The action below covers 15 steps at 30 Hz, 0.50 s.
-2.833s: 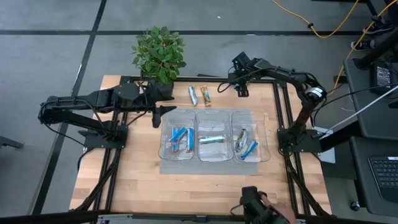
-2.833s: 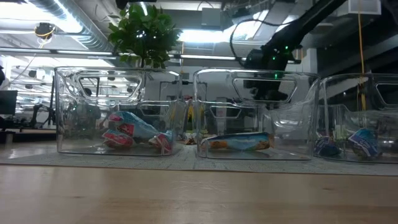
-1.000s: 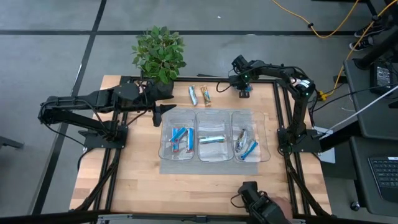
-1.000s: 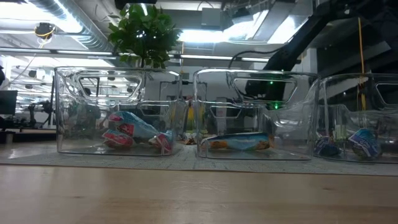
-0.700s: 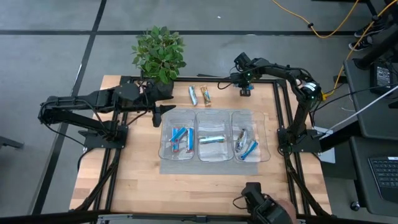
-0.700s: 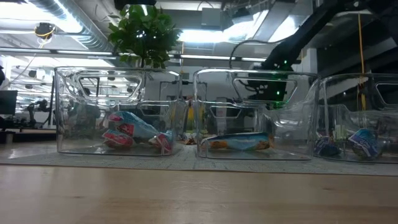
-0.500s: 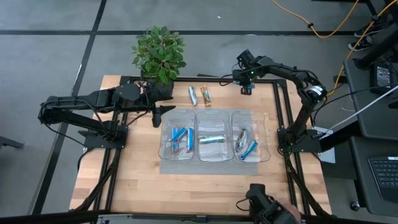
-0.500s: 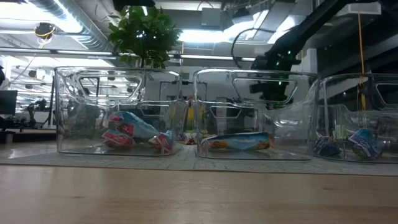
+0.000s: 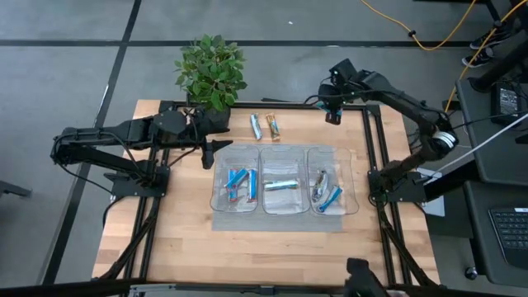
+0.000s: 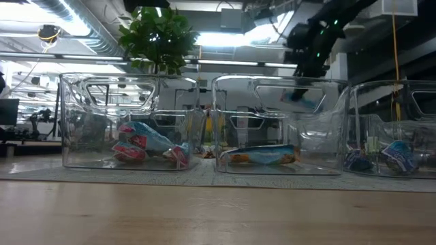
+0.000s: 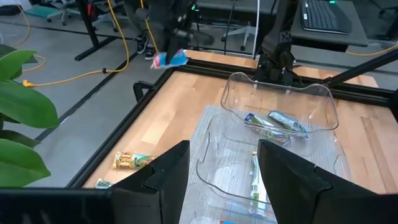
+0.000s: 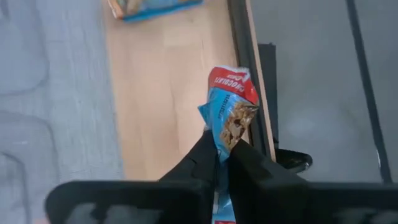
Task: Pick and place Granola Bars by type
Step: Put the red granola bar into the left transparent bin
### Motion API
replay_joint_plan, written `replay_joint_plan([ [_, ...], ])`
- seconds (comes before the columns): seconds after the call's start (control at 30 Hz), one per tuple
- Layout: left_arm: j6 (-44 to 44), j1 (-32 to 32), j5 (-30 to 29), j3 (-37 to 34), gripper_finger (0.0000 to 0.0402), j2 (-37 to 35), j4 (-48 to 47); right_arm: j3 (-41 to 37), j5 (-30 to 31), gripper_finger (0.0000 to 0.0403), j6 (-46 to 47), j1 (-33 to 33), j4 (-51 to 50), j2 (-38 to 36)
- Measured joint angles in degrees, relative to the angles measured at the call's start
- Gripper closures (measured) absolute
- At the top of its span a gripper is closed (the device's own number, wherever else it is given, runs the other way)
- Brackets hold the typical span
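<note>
we are holding a blue-wrapped granola bar in our right gripper, the two dark fingers pinched narrowly on its lower end while its red-topped end is sticking out past them. in the high view this right gripper is hanging over the far right edge of the table, above the dark frame rail, and in the low view the bar is showing up in the air behind the middle bin. from the left wrist view the same bar is dangling above the table's far rim.

our left gripper is waiting with its fingers standing partly open and nothing between them, just beside the left bin and near the potted plant.

three clear bins are sitting side by side on a grey mat in the middle of the table. the left bin is holding blue bars with red ends, the middle bin is holding one silver-blue bar lying flat, and the right bin is holding a silvery bar and a blue bar.

two more bars are lying on the bare wood beyond the bins, near the plant: a silver-blue one and, just beside it, a brown-orange one.
</note>
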Motion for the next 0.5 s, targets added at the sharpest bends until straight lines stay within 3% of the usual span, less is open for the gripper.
replay_joint_plan([
  [0.13, 0.5, 0.0, 0.0, 0.0, 0.0219, 0.0, 0.0, 0.0, -1.4, 0.0362, 2.3, 1.6, -1.1, -4.7],
  [0.3, 0.8, 0.0, 0.0, 0.0, 0.0219, 0.0, 0.0, 0.0, -4.9, 0.0388, 7.1, 4.5, -1.2, -10.2],
  [0.5, 1.5, 0.0, 0.0, 0.0, 0.0219, 0.0, 0.0, 0.0, -5.9, 0.0377, 13.7, 9.6, -1.2, -15.5],
])
